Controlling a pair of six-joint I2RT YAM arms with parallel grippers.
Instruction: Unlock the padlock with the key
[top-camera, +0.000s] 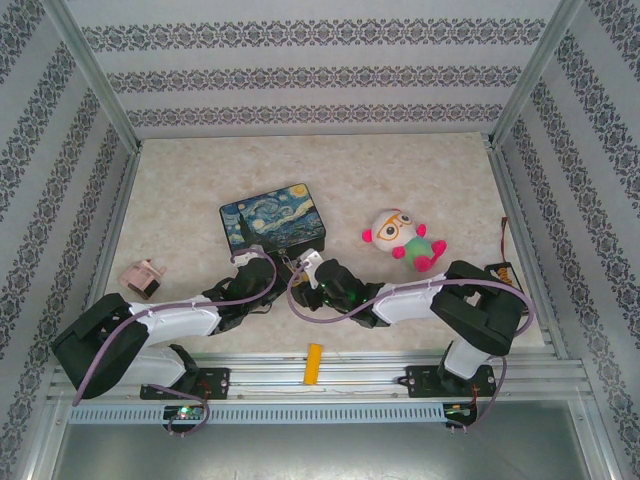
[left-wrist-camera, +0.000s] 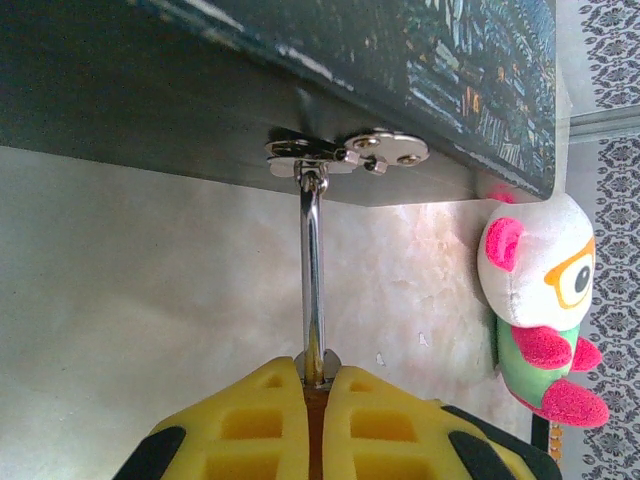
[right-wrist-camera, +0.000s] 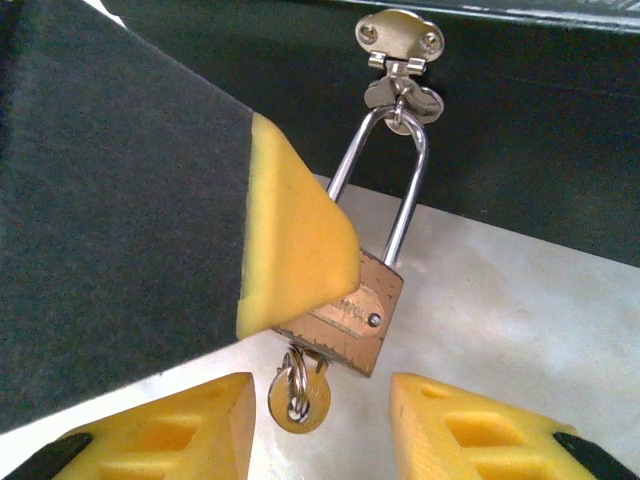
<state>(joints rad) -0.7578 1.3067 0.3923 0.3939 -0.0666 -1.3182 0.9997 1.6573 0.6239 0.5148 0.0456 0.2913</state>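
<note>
At front edge of tin (top-camera: 272, 218), left gripper (left-wrist-camera: 312, 385) clamped on padlock (right-wrist-camera: 352, 322), right gripper (right-wrist-camera: 322, 405) apart flanking key (right-wrist-camera: 299, 397)

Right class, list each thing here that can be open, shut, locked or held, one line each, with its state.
starry-night tin: lid shut.
tin's clasp: fastened, shackle through it.
padlock: shackle looks closed, hangs from the clasp.
key: appears seated in the padlock's underside, not held.
left claw: shut on the padlock.
right claw: open, fingers flanking the key without touching.
</note>
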